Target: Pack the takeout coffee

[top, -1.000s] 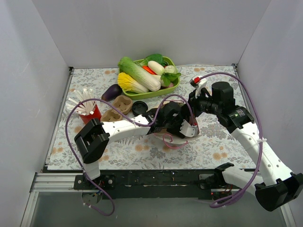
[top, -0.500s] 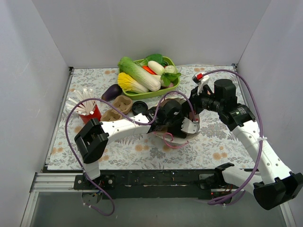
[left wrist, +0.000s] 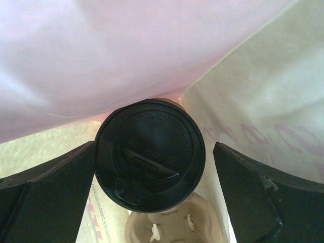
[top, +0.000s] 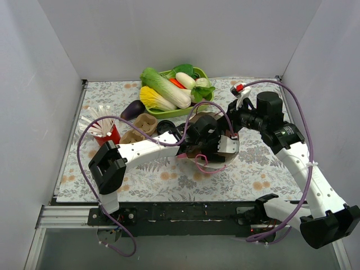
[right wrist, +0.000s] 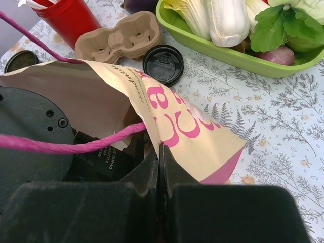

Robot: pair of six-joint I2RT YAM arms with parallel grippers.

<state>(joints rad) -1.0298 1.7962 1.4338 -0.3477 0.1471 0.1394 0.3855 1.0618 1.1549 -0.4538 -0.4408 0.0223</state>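
Left gripper (left wrist: 154, 149): jaws spread wide, holding nothing. Takeout coffee (left wrist: 150, 157) stands right between them, lid up, inside the paper bag (right wrist: 187, 126), a cardboard carrier (left wrist: 174, 229) just beside it. Right gripper (right wrist: 160, 159): pinched tight on the bag's rim. Beyond it, loose black lid (right wrist: 163, 64); green vegetable tray (right wrist: 223, 54) farther off.
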